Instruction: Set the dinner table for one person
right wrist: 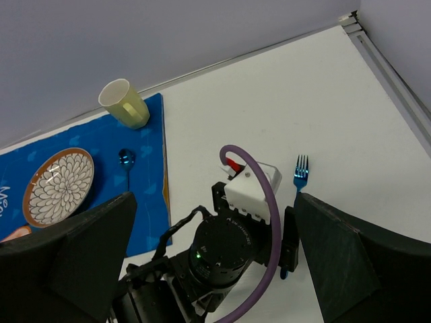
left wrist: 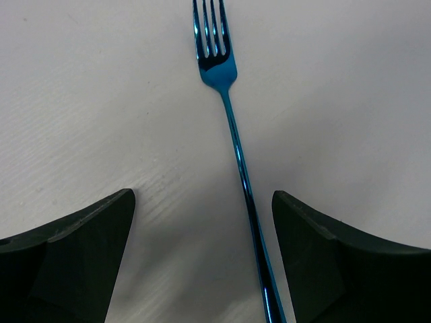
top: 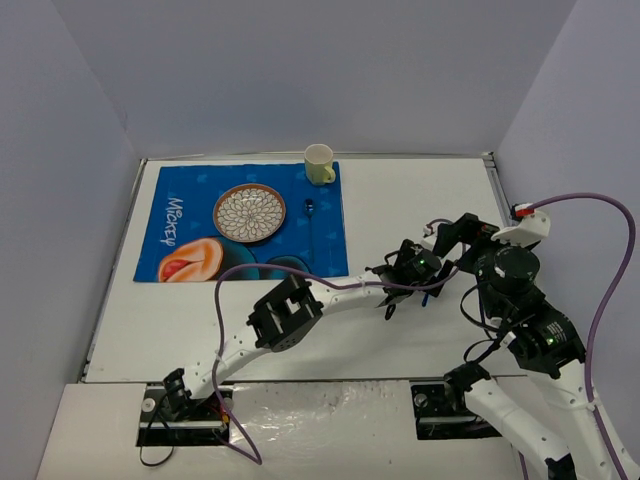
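So the left hand [left wrist: 202, 202] is spread wide, straddling the blue fork [left wrist: 232, 134] — the handle runs between its fingers, nearer one than the other, and nothing's touching as far as I can see. The fork lies flat on the bare white counter [top: 420, 190], well right of the placemat [top: 190, 215] that carries the plate [top: 249, 213], spoon [top: 310, 212] and cup [top: 319, 164]. It looks lined up so a squeeze catches the handle. The right hand [right wrist: 215, 202] is spread too and empty, hovering above — just out of the way, I'd guess.
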{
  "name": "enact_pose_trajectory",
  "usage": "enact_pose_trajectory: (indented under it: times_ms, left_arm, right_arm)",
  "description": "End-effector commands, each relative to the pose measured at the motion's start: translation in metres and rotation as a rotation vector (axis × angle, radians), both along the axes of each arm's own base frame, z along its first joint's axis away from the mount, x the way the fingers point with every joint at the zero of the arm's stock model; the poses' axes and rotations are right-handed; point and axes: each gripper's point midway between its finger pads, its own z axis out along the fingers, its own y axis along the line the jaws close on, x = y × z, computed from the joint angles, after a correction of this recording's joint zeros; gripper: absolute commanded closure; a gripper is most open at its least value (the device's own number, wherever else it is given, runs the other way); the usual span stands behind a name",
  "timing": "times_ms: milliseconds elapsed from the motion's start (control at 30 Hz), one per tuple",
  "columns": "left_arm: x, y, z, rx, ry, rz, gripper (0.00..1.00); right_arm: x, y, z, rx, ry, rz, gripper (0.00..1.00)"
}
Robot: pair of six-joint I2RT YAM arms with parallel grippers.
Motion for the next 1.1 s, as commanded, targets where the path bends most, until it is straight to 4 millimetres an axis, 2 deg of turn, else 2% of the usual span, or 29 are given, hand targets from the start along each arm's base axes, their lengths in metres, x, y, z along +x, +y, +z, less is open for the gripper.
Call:
enact_pose_trajectory:
  times_ms: [0,67,167,267,367,467,567,667,733,767,833,867,933,1000,1067]
  left_arm:
    - [0.014,-0.026,0.052,-0.111,-0.109,-0.023,0.21]
    - [0.016,-0.029,0.049,-0.107,-0.111,-0.021,0.23]
    - [0.018,-0.024,0.034,-0.067,-0.093,-0.002,0.33]
    - [0.016,-0.016,0.025,-0.044,-0.080,0.022,0.46]
    - [0.015,-0.006,0.018,-0.016,-0.072,0.047,0.65]
    - [0.008,0.024,0.000,0.082,-0.038,0.081,0.84]
    - [0.000,0.053,-0.010,0.159,-0.024,0.108,0.95]
    - [-0.013,0.092,-0.014,0.215,-0.006,0.133,1.00]
    - [-0.020,0.108,0.001,0.207,-0.006,0.138,1.00]
    - [-0.025,0.118,0.000,0.216,0.003,0.142,1.00]
    - [-0.038,0.143,-0.014,0.255,0.033,0.139,1.00]
    - [-0.042,0.146,-0.008,0.241,0.036,0.132,1.00]
    - [-0.048,0.156,-0.010,0.251,0.048,0.127,0.92]
    - [-0.052,0.159,-0.015,0.257,0.061,0.113,0.81]
    - [-0.052,0.159,-0.018,0.259,0.068,0.109,0.75]
  right_arm:
    - [0.002,0.009,0.007,0.035,-0.024,0.033,0.00]
    - [0.002,0.009,0.007,0.031,-0.020,0.034,0.00]
    - [0.002,0.008,0.008,0.030,-0.020,0.029,0.00]
    - [0.002,0.008,0.008,0.027,-0.019,0.029,0.00]
    - [0.003,0.008,0.007,0.024,-0.015,0.028,0.00]
    - [0.002,0.006,0.006,0.022,-0.016,0.018,0.00]
    - [0.003,0.005,0.007,0.015,-0.018,0.014,0.00]
    - [0.003,0.003,0.009,0.004,-0.021,0.011,0.00]
    - [0.003,0.002,0.011,-0.001,-0.025,0.009,0.00]
    - [0.002,0.002,0.012,-0.003,-0.028,0.009,0.00]
    - [0.002,0.001,0.014,-0.014,-0.031,0.013,0.00]
    - [0.001,0.002,0.014,-0.016,-0.032,0.016,0.00]
    - [0.001,0.001,0.014,-0.018,-0.032,0.017,0.00]
    - [0.001,0.001,0.012,-0.020,-0.031,0.017,0.00]
    - [0.001,0.001,0.011,-0.022,-0.029,0.018,0.00]
